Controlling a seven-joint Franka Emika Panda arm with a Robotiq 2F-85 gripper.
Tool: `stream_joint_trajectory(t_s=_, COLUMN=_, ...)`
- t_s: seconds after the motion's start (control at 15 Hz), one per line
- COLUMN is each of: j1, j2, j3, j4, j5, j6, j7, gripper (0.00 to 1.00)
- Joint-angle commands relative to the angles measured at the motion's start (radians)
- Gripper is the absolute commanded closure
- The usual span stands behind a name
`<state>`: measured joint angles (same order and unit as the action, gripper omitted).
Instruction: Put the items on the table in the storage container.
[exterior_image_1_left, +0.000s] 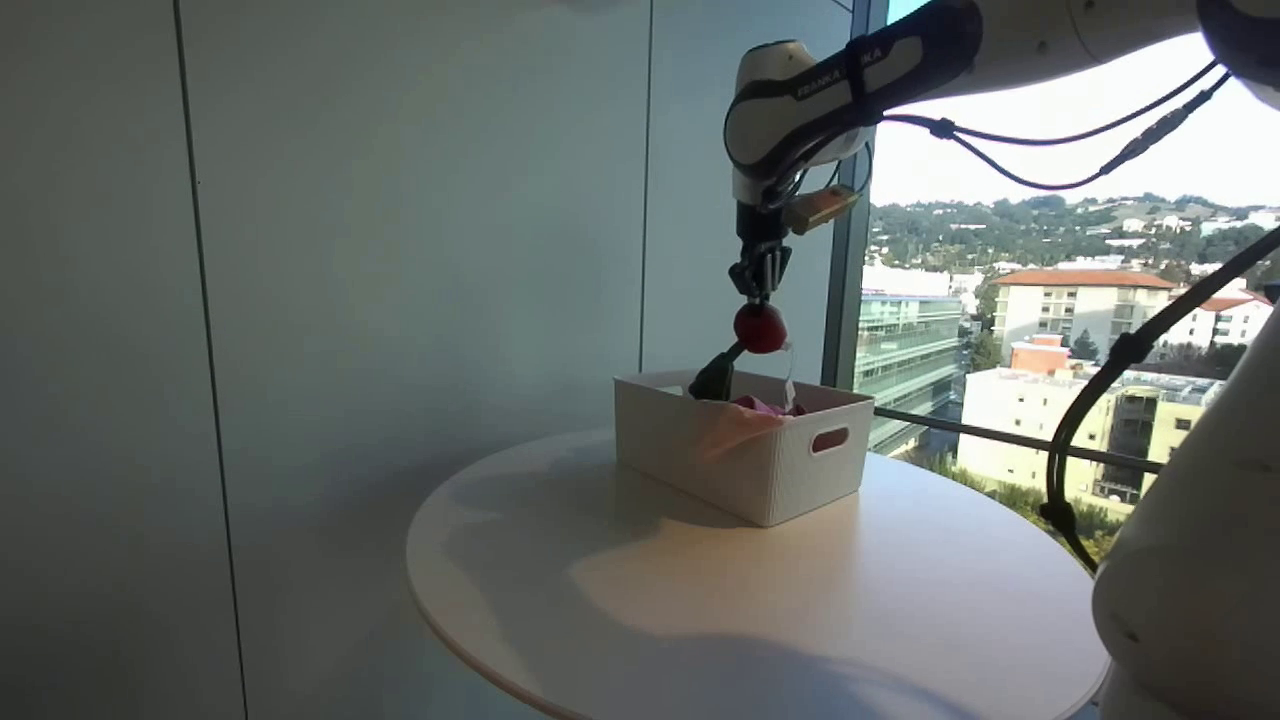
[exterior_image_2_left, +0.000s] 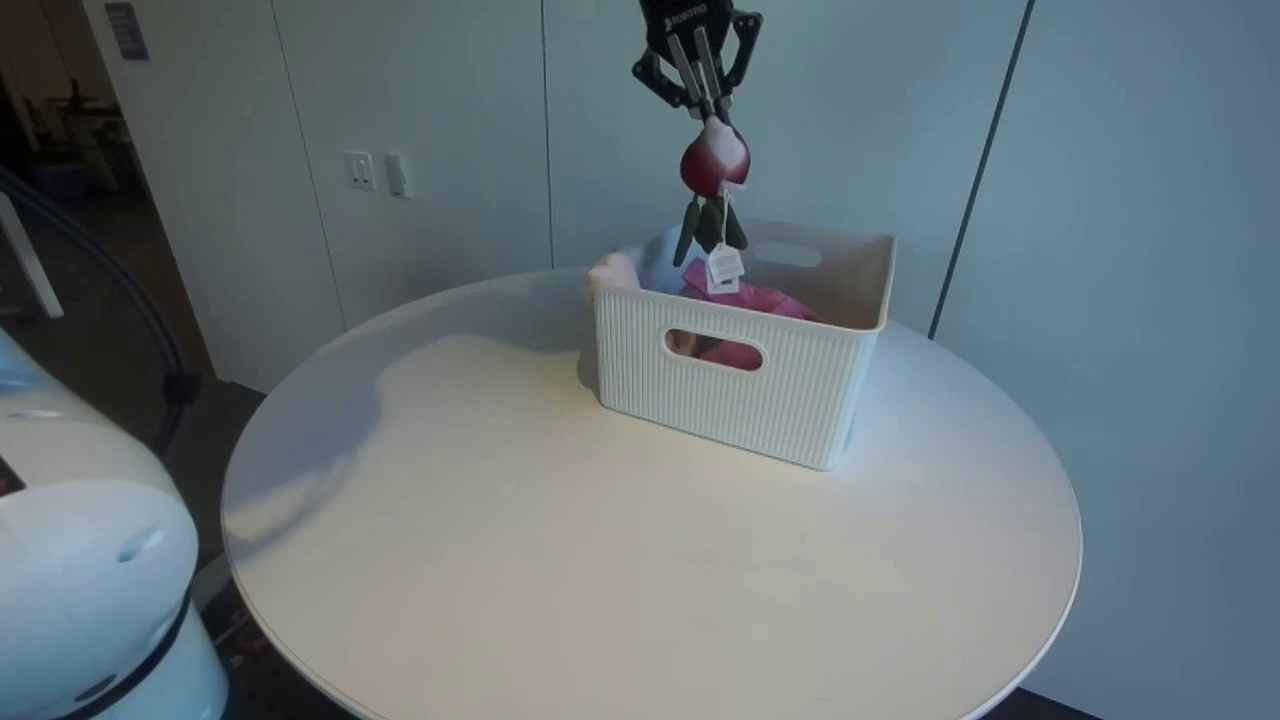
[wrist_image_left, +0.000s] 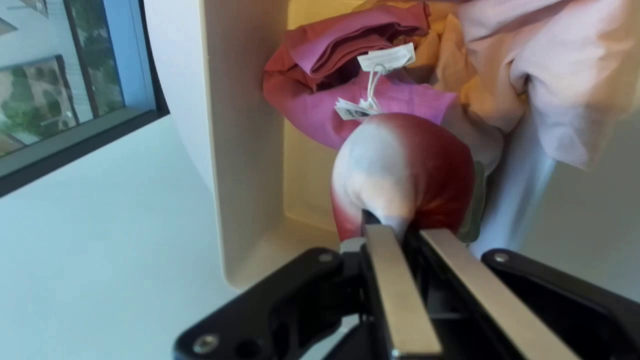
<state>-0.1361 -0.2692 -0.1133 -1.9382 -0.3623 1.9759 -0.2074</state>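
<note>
My gripper (exterior_image_1_left: 758, 297) is shut on the tip of a red and white plush radish (exterior_image_1_left: 760, 329). The radish hangs leaves down in an exterior view (exterior_image_2_left: 714, 160), with white tags dangling. It is above the white storage container (exterior_image_1_left: 690, 460), which also shows in an exterior view (exterior_image_2_left: 640, 350). The green leaves (exterior_image_1_left: 713, 378) hang at about rim height; whether they touch anything inside I cannot tell. In the wrist view the radish (wrist_image_left: 407, 165) covers part of the container floor. A pink cloth item (wrist_image_left: 320, 115) and a peach cloth item (wrist_image_left: 575, 75) lie in the container, the peach one draped over its rim.
The container stands on a round white table (exterior_image_2_left: 620, 560) near its far edge, close to the wall panels (exterior_image_1_left: 420, 250). A window (exterior_image_1_left: 1050, 350) is beside the table. The robot base (exterior_image_2_left: 90, 560) stands at the table's side.
</note>
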Motion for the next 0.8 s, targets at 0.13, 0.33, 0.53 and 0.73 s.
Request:
stream_joint_trajectory(t_s=0.13, j1=-0.030, j2=0.149, j3=0.000, j4=0.003, j5=-0.093, j6=0.071, j7=0.218, gripper=0.64)
stream_joint_trajectory(t_s=0.33, j1=-0.022, j2=0.149, j3=-0.006, j4=-0.017, j5=-0.070, j6=0.059, j7=0.193, gripper=0.68)
stream_joint_trajectory(t_s=0.53, j1=-0.022, j2=0.158, j3=-0.006, j4=-0.009, j5=-0.071, j6=0.061, j7=0.201, gripper=0.64)
stream_joint_trajectory(t_s=0.73, j1=-0.022, j2=0.157, j3=-0.006, j4=-0.003, j5=-0.071, j6=0.061, j7=0.202, gripper=0.64)
